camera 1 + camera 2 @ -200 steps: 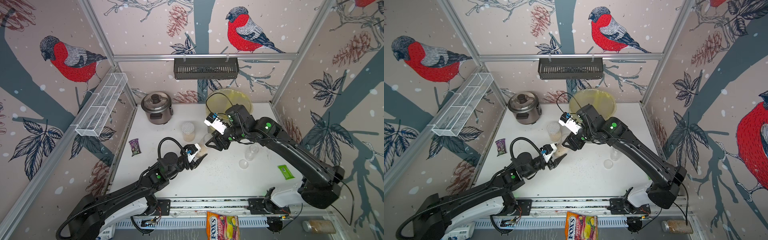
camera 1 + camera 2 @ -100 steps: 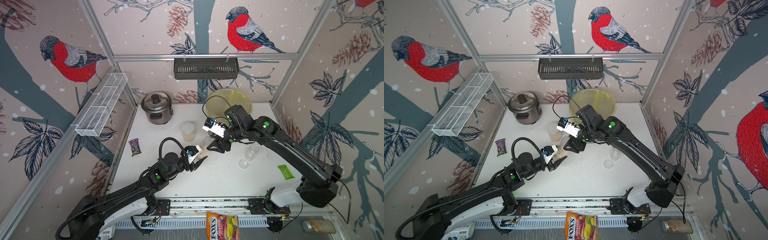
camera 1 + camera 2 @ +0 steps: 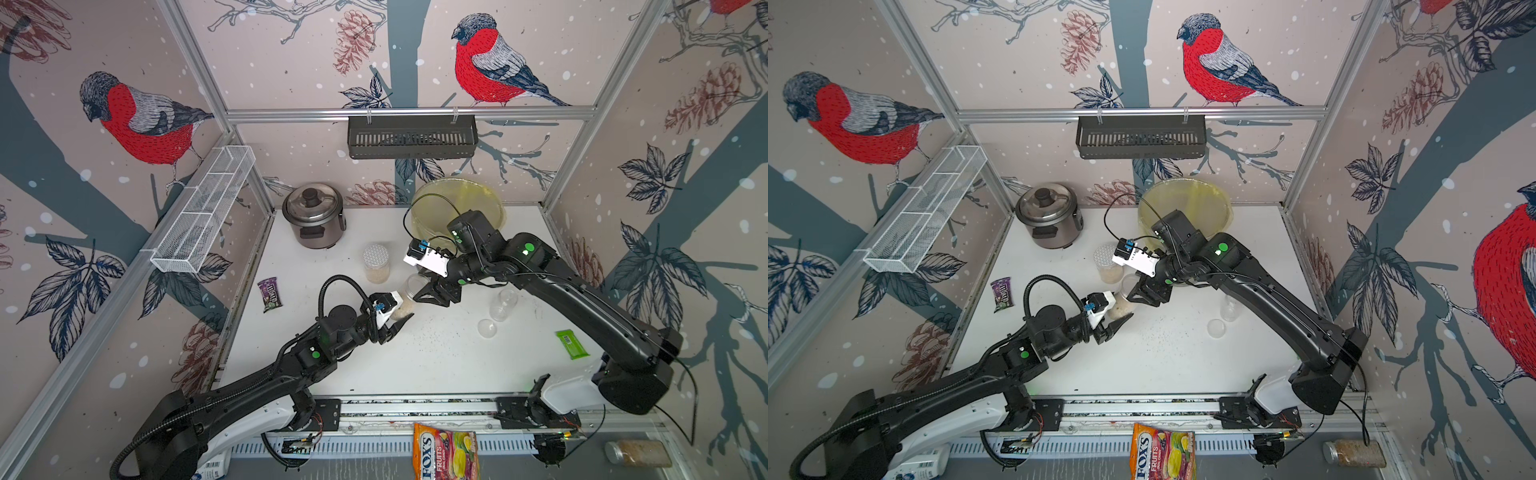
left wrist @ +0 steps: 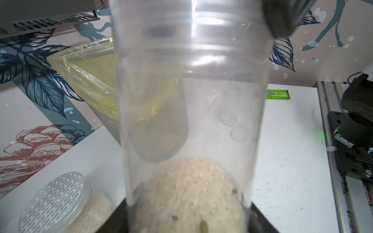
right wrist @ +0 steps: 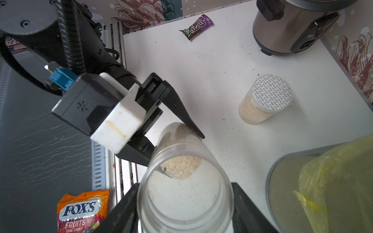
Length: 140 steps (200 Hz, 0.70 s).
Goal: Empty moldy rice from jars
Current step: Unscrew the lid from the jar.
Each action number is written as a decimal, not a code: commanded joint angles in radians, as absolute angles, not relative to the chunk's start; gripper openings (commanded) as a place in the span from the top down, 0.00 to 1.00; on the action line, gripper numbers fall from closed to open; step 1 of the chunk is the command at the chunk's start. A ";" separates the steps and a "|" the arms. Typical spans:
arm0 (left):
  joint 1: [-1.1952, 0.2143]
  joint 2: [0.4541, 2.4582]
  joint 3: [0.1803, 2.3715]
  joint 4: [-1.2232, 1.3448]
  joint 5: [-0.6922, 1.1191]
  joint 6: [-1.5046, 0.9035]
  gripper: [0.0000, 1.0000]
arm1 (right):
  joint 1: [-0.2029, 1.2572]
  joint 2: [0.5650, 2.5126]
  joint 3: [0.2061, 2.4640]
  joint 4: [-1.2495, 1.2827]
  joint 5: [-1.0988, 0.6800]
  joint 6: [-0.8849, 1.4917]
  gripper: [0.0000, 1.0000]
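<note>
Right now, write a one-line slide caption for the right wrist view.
Left gripper holds a clear jar of rice by its base; right gripper straddles its mouth, bin alongside.

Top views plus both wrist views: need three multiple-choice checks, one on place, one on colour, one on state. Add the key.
1. Where does the silver-lidded jar stand?
A. on the table, between the rice cooker and the narrow jar
B. in the wire shelf
C. inside the bin

2. What colour is the flat packet on the robot's right side of the table?
A. purple
B. green
C. orange

3. The narrow jar in the left end effector is
A. lidded and full
B. open and tilted, with rice at its base
C. empty

Key:
1 A: both top views show it upright on the white surface, between those two.
2 B: the wrapper is bright green in both the top and the left wrist views.
3 B: the right wrist view looks through the bare mouth onto the grains.
</note>
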State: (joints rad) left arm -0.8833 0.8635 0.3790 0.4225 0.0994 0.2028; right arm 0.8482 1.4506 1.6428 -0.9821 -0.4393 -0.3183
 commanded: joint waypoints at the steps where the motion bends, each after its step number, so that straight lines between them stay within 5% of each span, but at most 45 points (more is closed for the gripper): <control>1: -0.882 0.854 0.385 0.536 0.129 0.221 1.00 | 0.851 1.447 1.629 -0.956 -0.481 -0.339 0.63; 140: -0.881 0.829 0.383 0.541 0.132 0.221 1.00 | 0.851 1.436 1.580 -0.892 -0.468 -0.284 0.43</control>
State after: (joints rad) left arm -0.8806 0.8406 0.3782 0.3969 0.0883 0.2062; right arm 0.8478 1.4311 1.5894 -0.9073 -0.4572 -0.3080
